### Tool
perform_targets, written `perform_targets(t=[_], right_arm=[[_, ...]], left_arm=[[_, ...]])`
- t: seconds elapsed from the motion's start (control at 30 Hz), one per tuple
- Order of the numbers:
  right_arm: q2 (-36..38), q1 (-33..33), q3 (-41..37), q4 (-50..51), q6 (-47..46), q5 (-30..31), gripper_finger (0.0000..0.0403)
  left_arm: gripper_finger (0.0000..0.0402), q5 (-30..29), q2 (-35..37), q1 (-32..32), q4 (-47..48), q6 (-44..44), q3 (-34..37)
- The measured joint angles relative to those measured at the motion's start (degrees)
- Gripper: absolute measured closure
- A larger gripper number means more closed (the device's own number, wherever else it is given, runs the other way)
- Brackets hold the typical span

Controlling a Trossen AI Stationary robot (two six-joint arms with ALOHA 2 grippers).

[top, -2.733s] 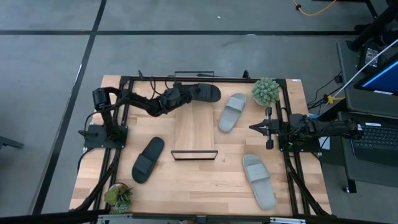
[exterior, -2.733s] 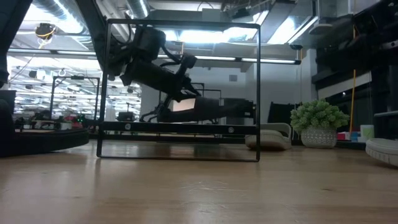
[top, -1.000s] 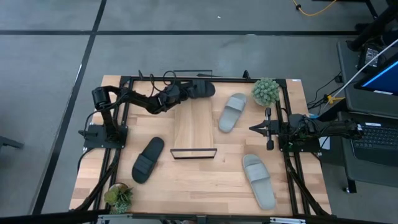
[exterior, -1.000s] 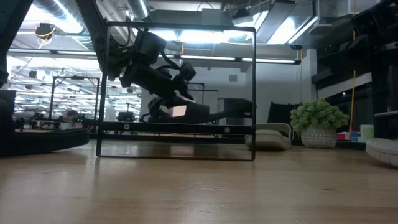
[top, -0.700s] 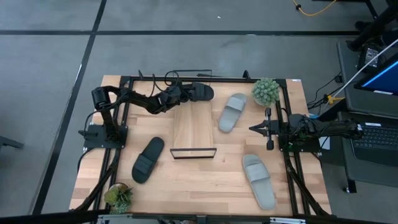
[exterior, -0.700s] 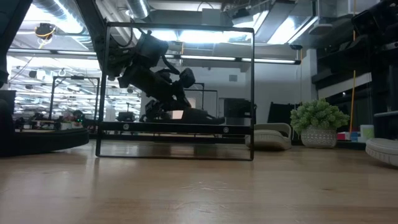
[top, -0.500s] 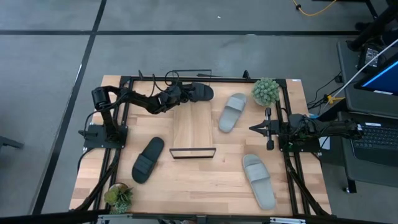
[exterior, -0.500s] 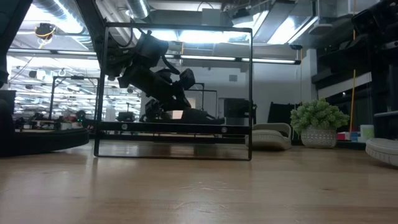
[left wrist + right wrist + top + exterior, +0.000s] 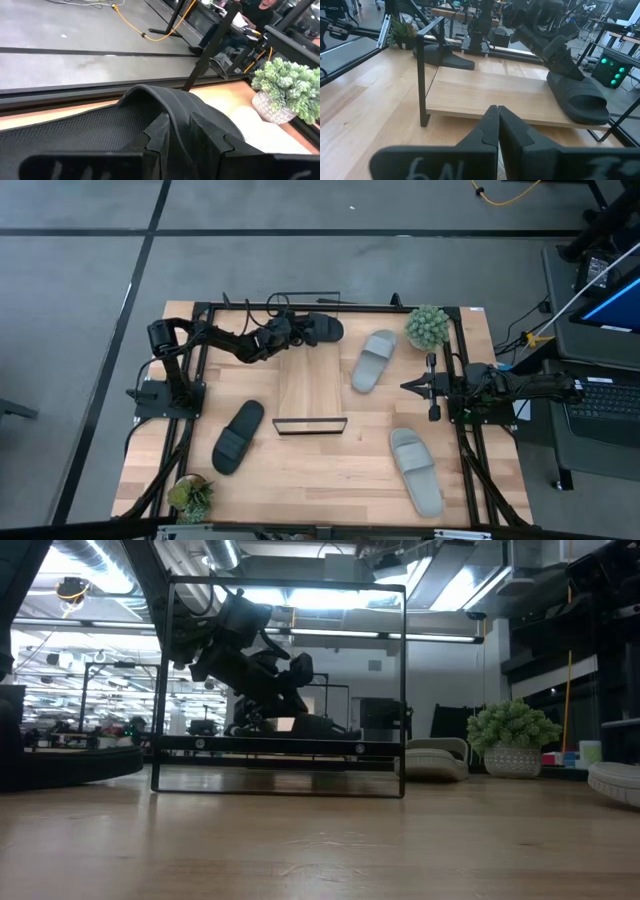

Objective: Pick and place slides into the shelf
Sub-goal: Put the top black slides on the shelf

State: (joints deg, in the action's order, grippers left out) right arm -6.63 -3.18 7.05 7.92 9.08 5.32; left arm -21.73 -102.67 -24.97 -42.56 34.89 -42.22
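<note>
The shelf [image 9: 312, 385] is a narrow light-wood board with black wire end frames, standing mid-table. One black slide [image 9: 322, 328] sits on the shelf's far end, sole down [image 9: 580, 100]. My left gripper [image 9: 293, 330] is partly open around its strap edge from the table's left. The second black slide [image 9: 237, 436] lies flat on the table left of the shelf. One grey slide [image 9: 374, 360] lies right of the shelf, the other [image 9: 415, 470] near the right front corner. My right gripper [image 9: 405, 386] waits shut at the right, level with the shelf. My left gripper has the edge of the black slide's wide strap [image 9: 165, 100] between its two parted fingers [image 9: 160, 135]. The fingers slant down from the table's left and above. The slide lies level with its sole on the shelf board [image 9: 540, 102].
A potted plant [image 9: 428, 327] stands at the far right corner, another [image 9: 190, 495] at the near left corner. Black rails [image 9: 195, 380] run along the table's left and right sides. Bare wood lies in front of the shelf's near wire frame [image 9: 403, 690].
My left gripper has sunk and tipped steeper, drawing slightly toward the table's left. The black slide, held just above the board a second ago, has come down onto the shelf's far end and has lain still for the last half second.
</note>
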Motion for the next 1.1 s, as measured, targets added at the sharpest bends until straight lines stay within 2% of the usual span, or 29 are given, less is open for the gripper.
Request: perform_targets(t=[0.33, 0.97, 1.1], right_arm=[[0.0, 0.0, 0.0, -1.1, 0.0, 0.0, 0.0396], [0.0, 0.0, 0.0, -3.9, 0.0, 0.0, 0.0396], [0.0, 0.0, 0.0, -3.8, 0.0, 0.0, 0.0396]], left_arm=[[0.0335, 0.2, 0.0, 0.0, -0.3, -7.4, 0.0], [0.0335, 0.0, 0.0, -0.6, 0.1, -8.2, 0.0], [0.0321, -0.2, 0.0, -0.6, -0.3, -7.8, 0.0]])
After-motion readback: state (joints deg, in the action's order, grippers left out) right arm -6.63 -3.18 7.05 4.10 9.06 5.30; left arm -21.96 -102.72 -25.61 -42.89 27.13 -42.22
